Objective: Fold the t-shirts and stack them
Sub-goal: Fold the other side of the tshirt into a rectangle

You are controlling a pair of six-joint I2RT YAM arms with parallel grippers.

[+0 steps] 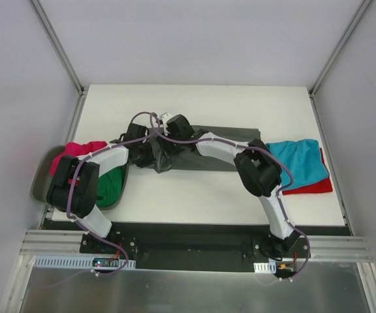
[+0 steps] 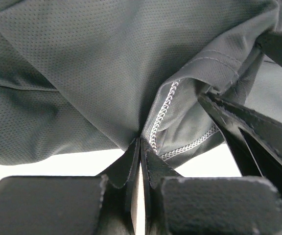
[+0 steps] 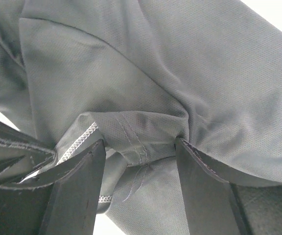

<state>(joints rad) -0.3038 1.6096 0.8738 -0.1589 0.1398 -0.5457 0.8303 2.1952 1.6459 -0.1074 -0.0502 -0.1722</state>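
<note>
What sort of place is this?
Likely a robot test booth: a white table boxed in by plain panels, two robot arms bolted at its near edge, and a dark grey t-shirt between them.

White table [image 1: 194,104]: t-shirts [image 1: 240,134], tray [image 1: 38,186].

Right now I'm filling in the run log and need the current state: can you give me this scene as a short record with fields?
shirt in work: dark grey t-shirt, lying mid-table, its left end bunched up
left gripper: shut on the shirt's stitched hem
right gripper: jaws apart around a bunched fold of the same shirt; firm grip unclear
right side of table: teal t-shirt lying on red t-shirt
tray, left edge: magenta t-shirt and green t-shirt in it
</note>
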